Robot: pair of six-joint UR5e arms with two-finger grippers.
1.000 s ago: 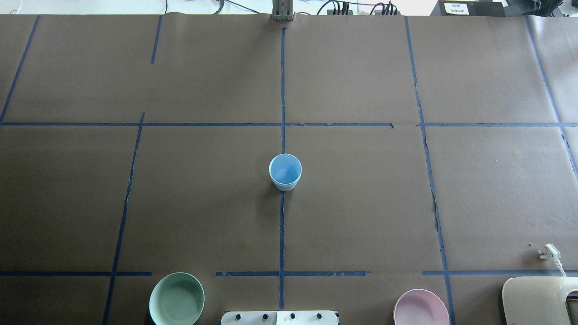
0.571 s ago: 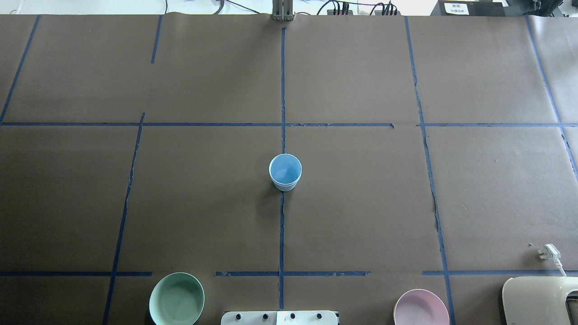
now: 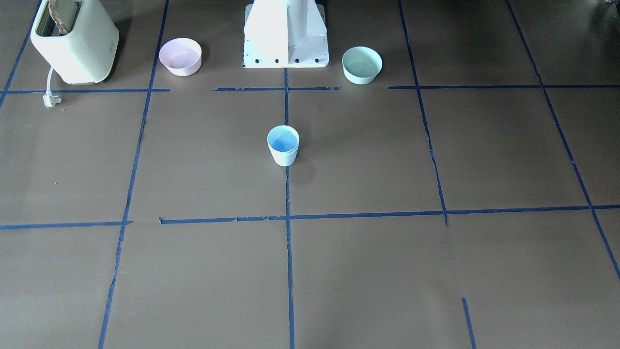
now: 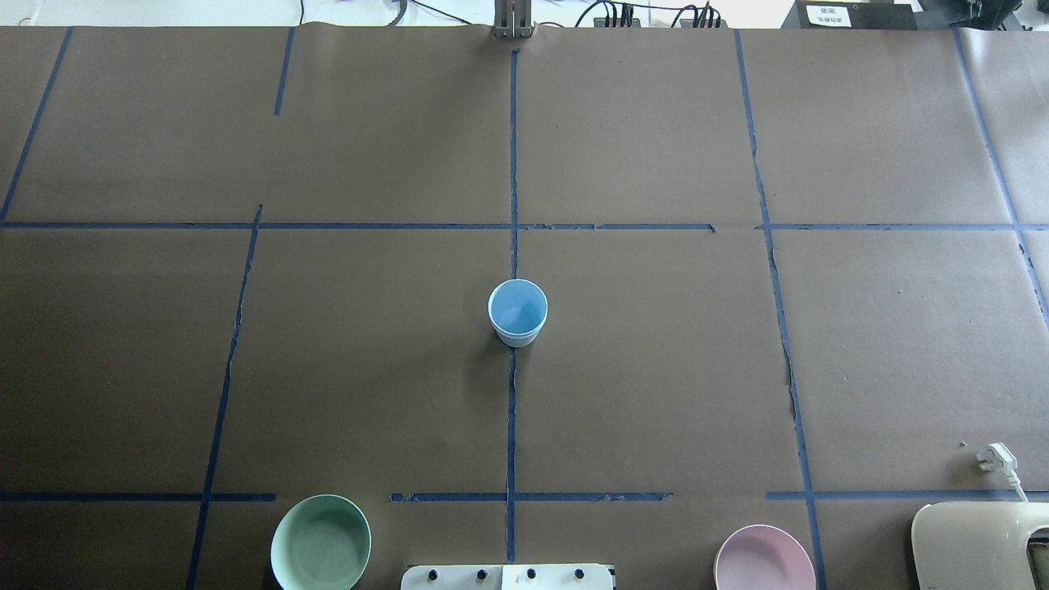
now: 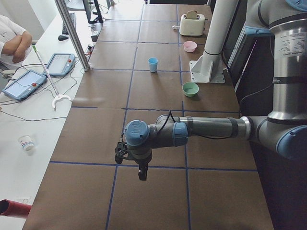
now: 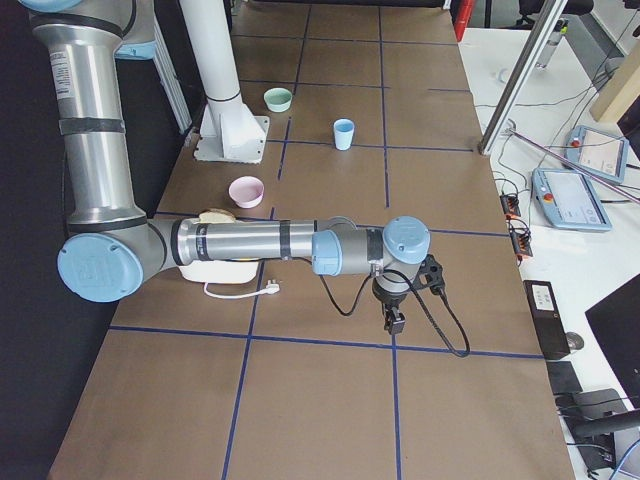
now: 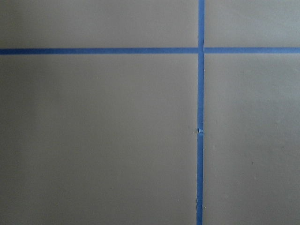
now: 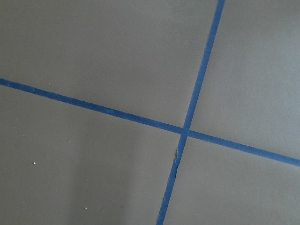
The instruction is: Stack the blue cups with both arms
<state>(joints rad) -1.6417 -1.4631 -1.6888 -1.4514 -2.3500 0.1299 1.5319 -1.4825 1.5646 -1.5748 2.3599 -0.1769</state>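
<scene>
Front-facing view: I see one blue cup (image 3: 283, 148) upright, mouth up, out in front of the white pedestal (image 3: 286, 34) and well apart from it, on the blue tape (image 3: 286, 194) centre line. I cannot tell whether it is one cup or two nested. A pink bowl (image 3: 180, 56) and a mint-green bowl (image 3: 362, 65) sit either side of the pedestal, and a toaster (image 3: 75, 41) stands beyond the pink one.

Overhead view: the cup stands alone, straight out from the pedestal.

Left side view: the left arm (image 5: 211, 128) reaches far from the pedestal and the left gripper (image 5: 142, 173) points down above the table. I cannot tell how its jaws stand.

Right side view: the right gripper (image 6: 396, 322) hangs likewise, well away from the pedestal, jaws unreadable.

Both wrist views: only brown paper (image 7: 93, 140) and crossing tape lines.
</scene>
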